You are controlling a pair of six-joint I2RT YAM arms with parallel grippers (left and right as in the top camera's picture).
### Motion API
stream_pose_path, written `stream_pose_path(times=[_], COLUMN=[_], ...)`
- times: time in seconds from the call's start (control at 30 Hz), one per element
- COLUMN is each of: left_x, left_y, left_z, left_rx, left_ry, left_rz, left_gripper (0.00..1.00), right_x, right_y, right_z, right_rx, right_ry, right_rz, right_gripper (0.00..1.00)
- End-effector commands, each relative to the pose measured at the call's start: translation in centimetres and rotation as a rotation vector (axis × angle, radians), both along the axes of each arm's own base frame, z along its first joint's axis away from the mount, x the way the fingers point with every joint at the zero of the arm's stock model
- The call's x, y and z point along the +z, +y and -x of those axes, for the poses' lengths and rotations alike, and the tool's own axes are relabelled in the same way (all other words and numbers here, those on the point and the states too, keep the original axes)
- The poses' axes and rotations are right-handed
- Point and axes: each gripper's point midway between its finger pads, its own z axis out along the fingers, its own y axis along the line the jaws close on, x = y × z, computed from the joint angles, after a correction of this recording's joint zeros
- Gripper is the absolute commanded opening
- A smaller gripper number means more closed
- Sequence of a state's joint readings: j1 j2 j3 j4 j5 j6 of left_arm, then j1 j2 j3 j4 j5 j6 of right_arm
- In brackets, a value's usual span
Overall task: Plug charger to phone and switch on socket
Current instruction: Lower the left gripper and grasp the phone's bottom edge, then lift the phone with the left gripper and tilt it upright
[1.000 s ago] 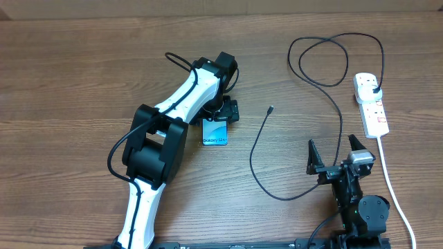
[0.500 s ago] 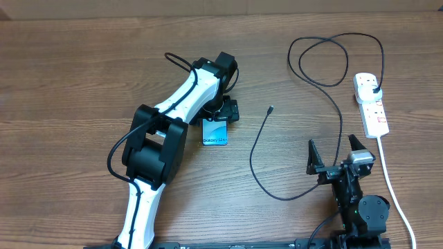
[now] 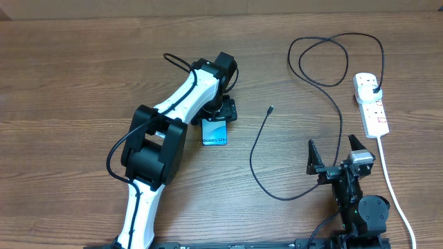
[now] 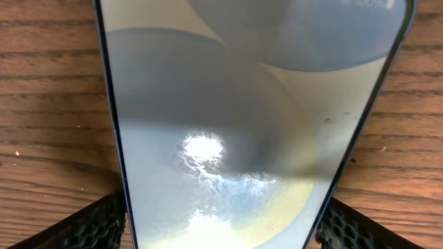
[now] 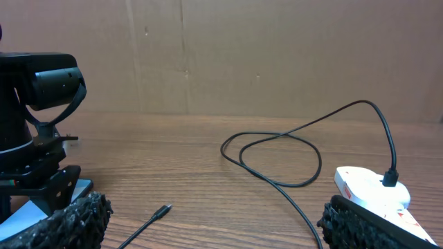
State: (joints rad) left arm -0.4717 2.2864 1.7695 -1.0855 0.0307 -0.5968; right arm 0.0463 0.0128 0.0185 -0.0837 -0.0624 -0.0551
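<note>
The phone (image 3: 215,133) lies on the wood table, its screen with "Galaxy S24+" facing up. My left gripper (image 3: 223,111) sits over its far end. In the left wrist view the phone (image 4: 242,104) fills the frame, and the left gripper (image 4: 221,225) has a finger against each of its long edges. The charger cable (image 3: 339,131) loops across the right side. Its connector tip (image 3: 270,108) lies free to the right of the phone, and its plug (image 3: 374,88) sits in the socket (image 3: 370,105). My right gripper (image 3: 337,155) is open and empty near the front, with the tip (image 5: 164,209) and the socket (image 5: 370,188) ahead of it.
The socket's thick white cord (image 3: 391,180) runs down the right side past the right arm. The cable's big loop (image 3: 325,62) lies at the back right. A cardboard wall (image 5: 242,55) stands behind the table. The left arm (image 3: 173,117) stretches diagonally across the left half.
The left gripper has started to close at the phone. The right arm, cable and socket have not moved.
</note>
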Motion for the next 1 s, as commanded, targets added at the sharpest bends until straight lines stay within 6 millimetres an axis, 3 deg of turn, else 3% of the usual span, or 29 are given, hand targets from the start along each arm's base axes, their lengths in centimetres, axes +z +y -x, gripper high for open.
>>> stream_pose_path(times=[0.0, 0.07, 0.47, 0.83, 0.97], left_x=[-3.5, -3.5, -3.4, -1.2, 0.6], left_y=[-0.4, -0.5, -0.7, -0.9, -0.3], left_z=[2.1, 2.1, 2.0, 0.5, 0.1], left_rx=[0.000, 0.000, 0.007, 0.009, 0.028], left_ry=[0.101, 0.100, 0.098, 0.073, 0.090], left_rz=[0.018, 0.018, 0.029, 0.042, 0.039], left_gripper=[0.88, 0.82, 0.75, 0.73, 0.72], right_x=[-0.2, -0.2, -0.2, -0.2, -0.2], right_y=[-0.1, -0.1, -0.1, -0.1, -0.1], right_z=[0.0, 0.0, 0.0, 0.0, 0.0], right_rx=[-0.005, -0.005, -0.005, -0.005, -0.005], right_ry=[-0.002, -0.002, -0.002, -0.002, -0.002], right_rz=[-0.001, -0.001, -0.001, -0.001, -0.001], right_gripper=[1.00, 1.00, 1.00, 1.00, 1.00])
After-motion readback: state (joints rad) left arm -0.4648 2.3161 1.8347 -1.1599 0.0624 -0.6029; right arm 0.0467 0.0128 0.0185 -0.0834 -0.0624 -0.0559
